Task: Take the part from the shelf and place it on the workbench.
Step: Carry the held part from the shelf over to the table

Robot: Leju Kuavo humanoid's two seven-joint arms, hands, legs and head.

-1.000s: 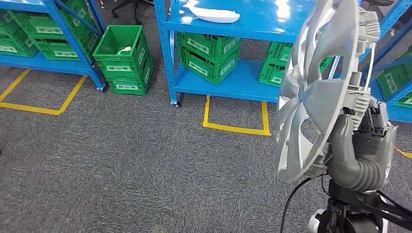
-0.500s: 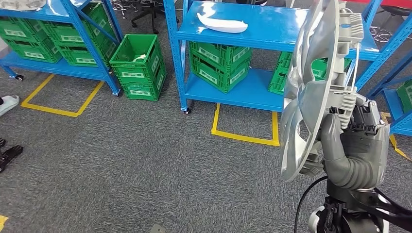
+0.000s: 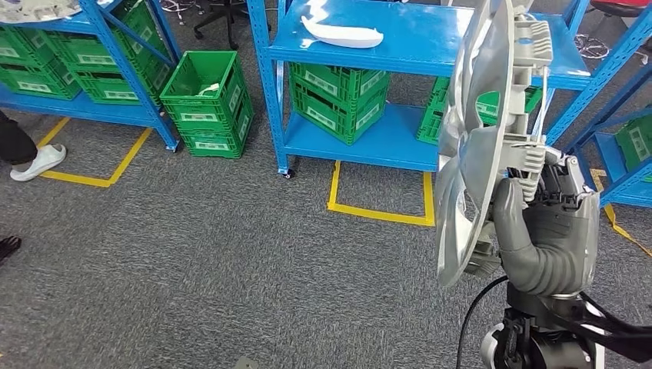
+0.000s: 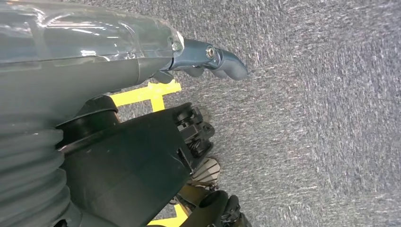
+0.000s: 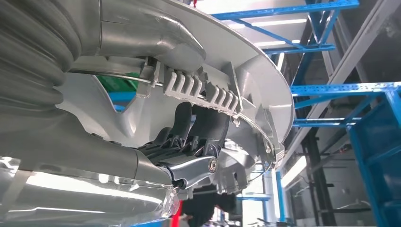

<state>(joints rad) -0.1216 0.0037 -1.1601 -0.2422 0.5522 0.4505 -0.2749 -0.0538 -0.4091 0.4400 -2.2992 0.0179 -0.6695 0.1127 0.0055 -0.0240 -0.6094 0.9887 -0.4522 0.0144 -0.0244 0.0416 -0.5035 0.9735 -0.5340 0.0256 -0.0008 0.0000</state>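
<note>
the right hand (image 3: 550, 238) holds the silver wheel cover (image 3: 484, 146) upright on edge, in front of the blue shelf (image 3: 415, 46). its thumb presses the cover's back face, dark fingers (image 5: 198, 127) hooking the ribbed back. the left hand (image 4: 208, 61) hangs over the carpet, fingers curled on nothing.

The part (image 3: 480, 146) is a silver-grey plastic wheel cover — a round, shallow disc with curved spokes and openings between them. It stands upright, almost edge-on in the head view, rising well above the right hand (image 3: 550, 231), which grips it at its lower rim. Its back face, toward the hand, carries ribbed clips and a thin wire ring (image 5: 208, 97) — the dark fingers (image 5: 198, 130) hook under these.
</note>
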